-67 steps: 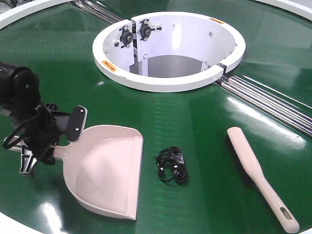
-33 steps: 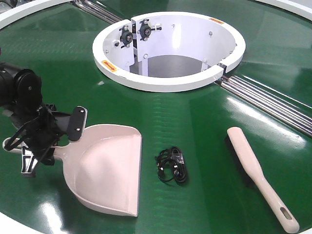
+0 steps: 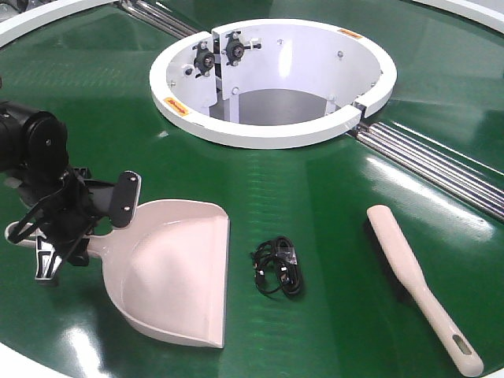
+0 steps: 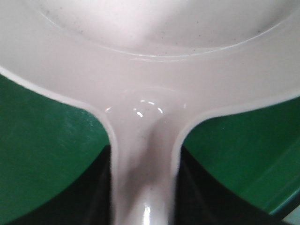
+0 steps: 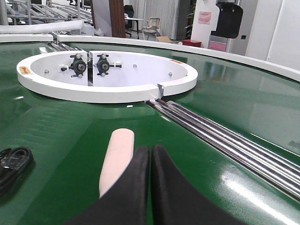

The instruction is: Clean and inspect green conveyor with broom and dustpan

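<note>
The pale pink dustpan [image 3: 177, 272] lies on the green conveyor [image 3: 331, 205], mouth toward the right. My left gripper [image 3: 83, 232] is shut on the dustpan's handle; in the left wrist view the handle [image 4: 145, 154] runs between both black fingers [image 4: 93, 192], which press against its sides. The broom [image 3: 409, 264] lies flat at the right, handle toward the near edge. In the right wrist view my right gripper [image 5: 151, 149] is shut and empty, just right of the broom's rounded end [image 5: 117, 157]. The right gripper is out of the front view.
A coiled black cable [image 3: 277, 266] lies between dustpan and broom, and shows again at the left edge [image 5: 11, 161]. The white central opening [image 3: 272, 138] sits behind, and steel rollers [image 3: 441, 165] run to the right. The conveyor's white rim [image 3: 16, 364] is near.
The dustpan has turned slightly with the left gripper. Broom and cable have not moved.
</note>
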Controlling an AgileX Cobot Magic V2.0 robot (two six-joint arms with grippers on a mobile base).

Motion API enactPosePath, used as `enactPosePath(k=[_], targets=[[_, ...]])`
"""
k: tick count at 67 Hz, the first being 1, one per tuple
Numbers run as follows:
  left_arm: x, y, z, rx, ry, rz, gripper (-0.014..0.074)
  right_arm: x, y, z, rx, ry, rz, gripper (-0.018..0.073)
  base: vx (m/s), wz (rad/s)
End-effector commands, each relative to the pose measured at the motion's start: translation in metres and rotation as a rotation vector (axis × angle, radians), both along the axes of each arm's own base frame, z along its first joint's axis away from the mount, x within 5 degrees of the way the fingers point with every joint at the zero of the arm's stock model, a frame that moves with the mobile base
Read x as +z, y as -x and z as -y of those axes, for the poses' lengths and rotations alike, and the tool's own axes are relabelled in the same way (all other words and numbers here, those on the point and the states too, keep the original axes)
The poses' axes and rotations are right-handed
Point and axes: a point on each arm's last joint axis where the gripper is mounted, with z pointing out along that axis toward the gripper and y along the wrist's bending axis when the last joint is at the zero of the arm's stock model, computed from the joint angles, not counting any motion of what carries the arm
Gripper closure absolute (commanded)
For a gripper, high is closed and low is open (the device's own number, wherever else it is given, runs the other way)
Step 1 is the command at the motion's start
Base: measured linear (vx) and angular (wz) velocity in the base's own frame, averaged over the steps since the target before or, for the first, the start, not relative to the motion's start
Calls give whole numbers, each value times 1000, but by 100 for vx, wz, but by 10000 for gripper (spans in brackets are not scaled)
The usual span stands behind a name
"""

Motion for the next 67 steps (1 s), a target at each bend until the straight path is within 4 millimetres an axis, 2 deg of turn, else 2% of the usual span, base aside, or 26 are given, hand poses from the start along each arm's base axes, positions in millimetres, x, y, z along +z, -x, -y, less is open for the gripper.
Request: enactPosePath(k=[1, 51, 58, 67], targets=[[23, -2, 5, 19, 45, 102, 604, 1, 0, 0, 0, 0, 73, 568, 0, 0], [23, -2, 5, 19, 45, 102, 604, 1, 0, 0, 0, 0, 73, 568, 0, 0], [23, -2, 5, 19, 45, 102, 604, 9, 1, -1, 6, -65, 152, 568, 0, 0], [23, -2, 5, 20, 46, 101, 604, 33, 6, 0, 25, -188, 361, 568, 0, 0]])
